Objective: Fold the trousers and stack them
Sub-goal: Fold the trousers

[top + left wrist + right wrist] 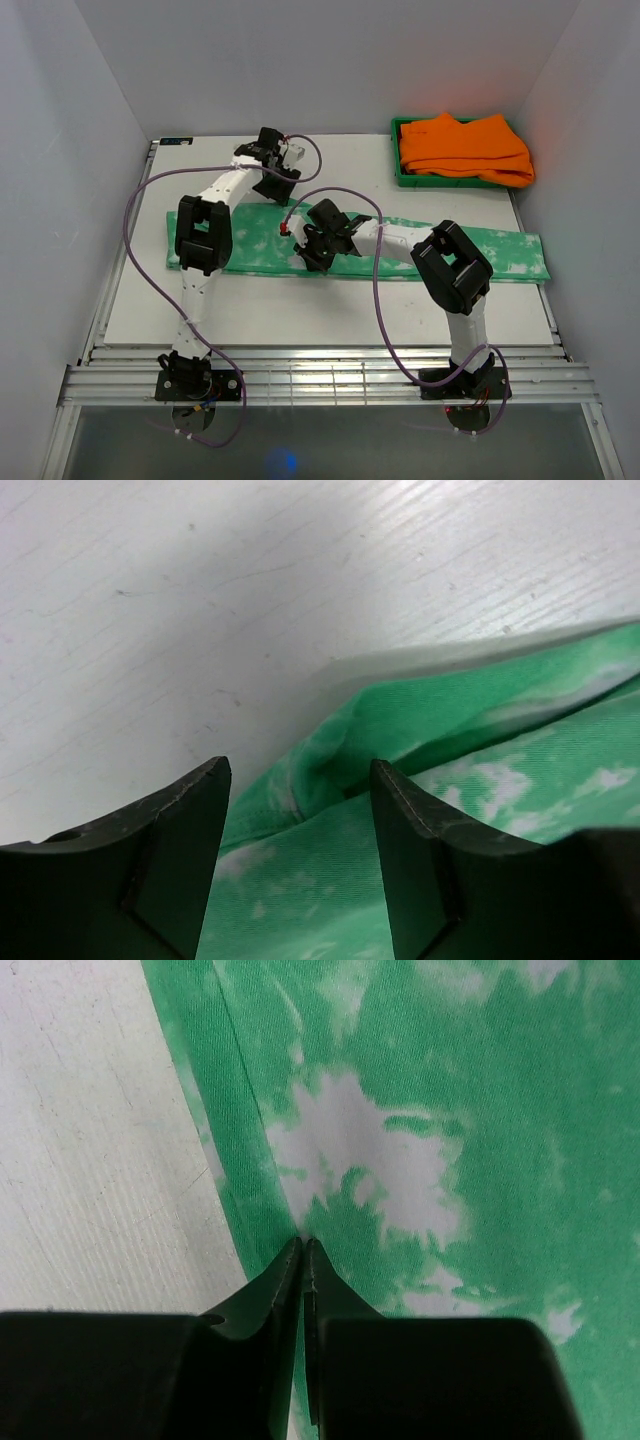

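— Looking down from above, where do we find the long green cloth trousers with white tie-dye blotches (pixel 500 255)?

— We see them laid flat as one long strip across the white bench (pixel 300 320), running from its left part to near its right edge. Both arms reach over the left half of the strip.

— What do we make of the left gripper (pixel 298 770)?

— It sits at the far edge of the trousers. In its wrist view the black fingers (pixel 180 840) are spread wide, and a bunched, rounded fold of the green cloth lies in the gap between them. Bare bench shows beyond the fold. We cannot tell whether either finger touches the cloth.

— And the right gripper (pixel 301 1245)?

— It is low over the trousers, close to the strip's near edge. Its fingers (pixel 265 1300) are pressed together, with only a hairline between them. Their tips meet right at a seam line in the cloth, just beside a big white blotch. Whether any cloth is nipped between them, we cannot tell. To the left of the seam we see a narrow band of green, then bare bench.

— Anything else on the bench?

— At the far right corner stands a green plastic bin (pixel 398 170) holding folded plain orange garments (pixel 465 150), well apart from both grippers.
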### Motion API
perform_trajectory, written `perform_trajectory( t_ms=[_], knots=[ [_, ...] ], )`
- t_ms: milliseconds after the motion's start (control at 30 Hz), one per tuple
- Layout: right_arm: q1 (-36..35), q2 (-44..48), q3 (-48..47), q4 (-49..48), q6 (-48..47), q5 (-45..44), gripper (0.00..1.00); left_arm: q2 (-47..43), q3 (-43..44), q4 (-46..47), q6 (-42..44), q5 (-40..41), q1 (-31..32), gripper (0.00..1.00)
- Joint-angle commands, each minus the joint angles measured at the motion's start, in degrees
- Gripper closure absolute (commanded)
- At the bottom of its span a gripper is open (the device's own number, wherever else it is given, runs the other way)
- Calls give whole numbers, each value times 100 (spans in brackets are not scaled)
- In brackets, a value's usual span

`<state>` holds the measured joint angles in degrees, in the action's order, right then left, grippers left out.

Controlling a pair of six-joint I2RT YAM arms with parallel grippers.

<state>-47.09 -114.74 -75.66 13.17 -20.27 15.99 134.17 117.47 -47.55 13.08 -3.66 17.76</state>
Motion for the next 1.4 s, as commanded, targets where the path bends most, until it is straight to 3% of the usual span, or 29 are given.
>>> perform_trajectory(
  t_ms=[0,233,367,600,733,1100,1267,1367],
  knots=[
    [-90,-532,297,713,-258,-579,92,-190,145,-228,-7,-126,228,31],
    [-125,-567,289,748,-249,-623,92,285,426,-711,133,278,290,29],
    [-134,-620,253,810,-240,-623,92,250,356,-694,431,971,237,28],
    [-134,-620,262,924,-249,-571,92,435,715,-177,1317,2070,-27,26],
    [-142,-620,280,986,-302,-588,92,487,970,596,1890,2475,-44,23],
    [-239,-778,-18,1162,-372,-509,92,426,883,2416,2708,1905,52,21],
    [-274,-814,-309,1285,-294,-509,92,295,927,2338,2244,1623,87,15],
    [-274,-568,-327,1258,-267,-509,86,-109,699,2250,1866,1606,61,11]
  ],
)
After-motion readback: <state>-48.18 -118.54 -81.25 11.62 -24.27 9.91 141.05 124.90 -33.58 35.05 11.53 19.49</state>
